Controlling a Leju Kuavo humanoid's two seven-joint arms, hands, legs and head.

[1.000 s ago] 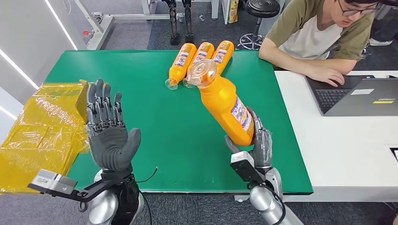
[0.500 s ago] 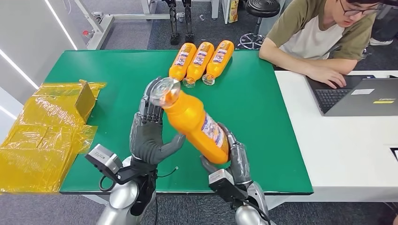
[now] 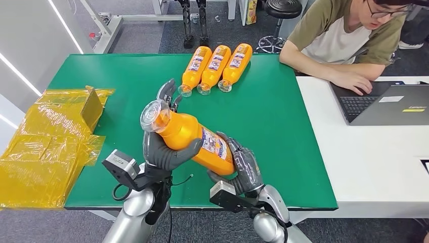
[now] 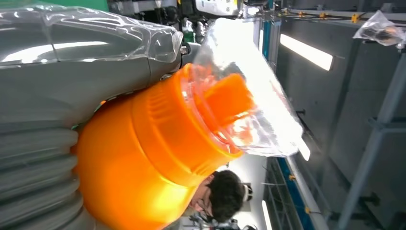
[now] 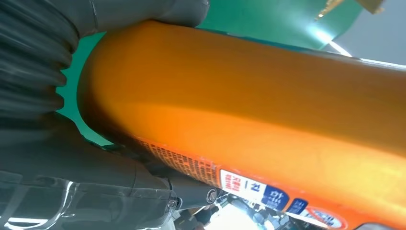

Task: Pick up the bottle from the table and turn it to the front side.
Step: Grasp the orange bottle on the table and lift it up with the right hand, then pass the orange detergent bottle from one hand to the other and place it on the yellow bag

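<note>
Both hands have the bottle (image 3: 195,139) up off the bench (image 3: 283,116), tilted (clear cap toward the left). Left hand (image 3: 164,147) wraps the neck end, right hand (image 3: 240,167) grips the base.

3 orange bottles (image 3: 216,65) lying on green table (image 3: 116,76), yellow plastic wrap (image 3: 43,144), person (image 3: 344,38), laptop (image 3: 384,104)

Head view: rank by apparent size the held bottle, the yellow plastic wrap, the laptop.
1. yellow plastic wrap
2. held bottle and laptop: look alike, and the bottle is nearer the camera, so unranked.
</note>
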